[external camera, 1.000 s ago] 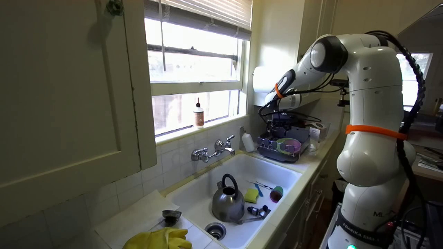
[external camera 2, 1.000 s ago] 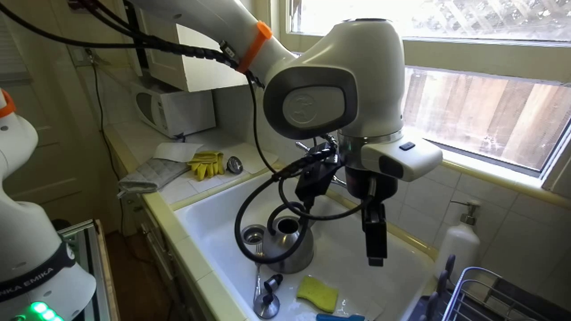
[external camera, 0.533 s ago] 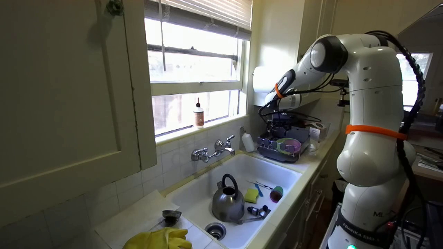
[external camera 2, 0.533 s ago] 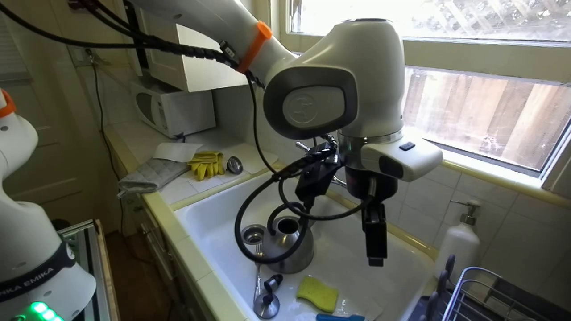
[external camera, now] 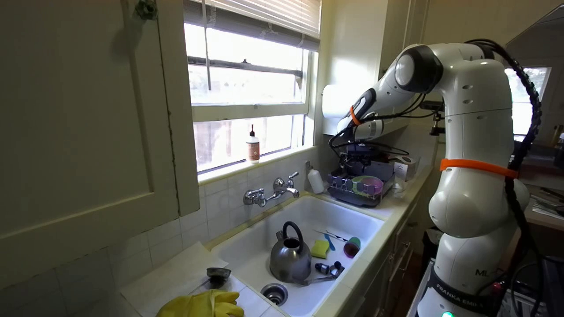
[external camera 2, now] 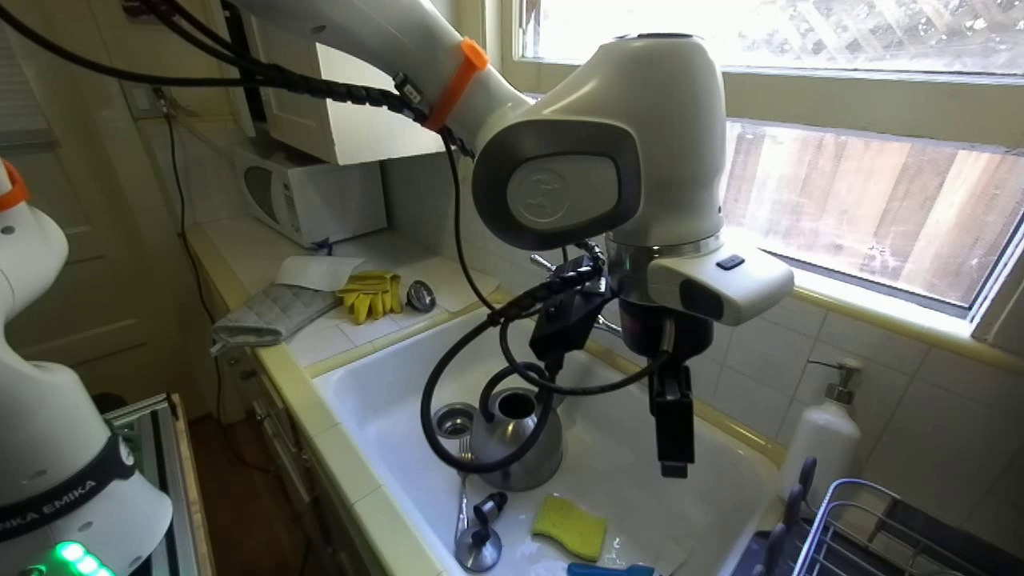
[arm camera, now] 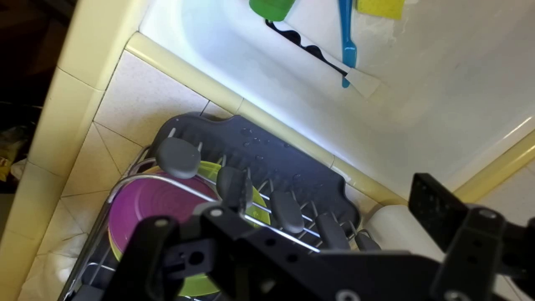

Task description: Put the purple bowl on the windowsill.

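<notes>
Tiled wall [external camera: 220,191] and a white sink [external camera: 339,215] lie below a bright window [external camera: 264,90] in an exterior view, with a labelled bottle [external camera: 253,152] standing on the windowsill [external camera: 231,169]. At three o'clock from the tap [external camera: 291,192], the dish rack [external camera: 348,198] holds the purple bowl [external camera: 375,185], partly screened by the rack's front. The far end of the arm [external camera: 469,198] is dark against the rack and hard to make out.

In an exterior view, the gripper [external camera 2: 674,466] hangs pointing down with the sink behind it; only its side shows, so I cannot tell its spread there. A black cable [external camera 2: 534,298] loops across the steel kettle [external camera 2: 508,436] at six o'clock, and the rack is cut off at four o'clock.

In the wrist view the gripper is released, its fingers [arm camera: 436,209] well apart. The purple bowl lies at eight o'clock in the rack, its upper rim crossed by a grey prong [arm camera: 177,158] and its lower edge behind the gripper. A yellow-green dish [arm camera: 198,285] shows around it only in pieces. A green cup [arm camera: 271,8] at twelve o'clock and a yellow sponge [arm camera: 380,7] at one are cut off above.
</notes>
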You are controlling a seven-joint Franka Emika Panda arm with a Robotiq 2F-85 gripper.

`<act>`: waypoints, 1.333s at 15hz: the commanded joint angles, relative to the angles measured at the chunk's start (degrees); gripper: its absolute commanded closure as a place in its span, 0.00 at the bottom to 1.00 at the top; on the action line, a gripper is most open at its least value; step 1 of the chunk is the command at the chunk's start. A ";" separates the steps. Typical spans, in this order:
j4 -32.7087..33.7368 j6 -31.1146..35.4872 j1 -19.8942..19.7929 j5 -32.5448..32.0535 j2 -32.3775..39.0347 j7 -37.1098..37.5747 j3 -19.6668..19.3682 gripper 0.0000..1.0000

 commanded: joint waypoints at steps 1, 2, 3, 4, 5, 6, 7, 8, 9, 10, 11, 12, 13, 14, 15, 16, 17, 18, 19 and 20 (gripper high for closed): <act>0.22 -0.18 0.25 0.16 0.11 -0.15 -0.29 0.00; 1.40 -0.67 0.28 0.35 1.07 1.37 -0.50 0.00; 3.04 1.07 0.17 0.98 2.78 3.99 -0.90 0.00; 4.92 0.70 -0.13 1.76 4.25 5.65 -1.16 0.00; 6.64 1.03 -0.41 2.41 5.66 7.26 -1.47 0.00; 8.31 1.48 -0.72 3.33 7.01 8.74 -1.80 0.00; 10.09 2.30 -1.24 4.73 8.74 9.67 -1.92 0.00; 11.73 2.60 -1.75 5.97 10.22 9.94 -1.90 0.00; 13.52 3.63 -2.26 6.95 12.09 10.35 -1.98 0.00; 14.98 4.19 -2.83 7.75 13.66 10.03 -1.93 0.00; 16.27 4.68 -3.58 8.53 15.04 9.36 -1.74 0.00; 17.47 5.68 -4.38 9.20 16.44 8.63 -1.55 0.00; 18.71 6.15 -5.23 9.88 17.85 7.77 -1.21 0.00; 19.89 7.22 -5.74 9.53 19.39 7.23 -1.40 0.00; 20.86 8.33 -5.94 8.87 20.69 7.28 -1.84 0.00; 21.68 9.59 -6.18 8.26 21.93 7.02 -2.13 0.00; 22.47 10.47 -6.30 7.59 23.07 6.79 -2.55 0.00; 23.21 11.26 -6.21 6.73 24.20 6.61 -3.19 0.00; 23.71 12.13 -6.18 6.41 25.20 6.63 -3.62 0.00; 24.41 12.69 -6.22 6.29 26.15 6.42 -3.89 0.00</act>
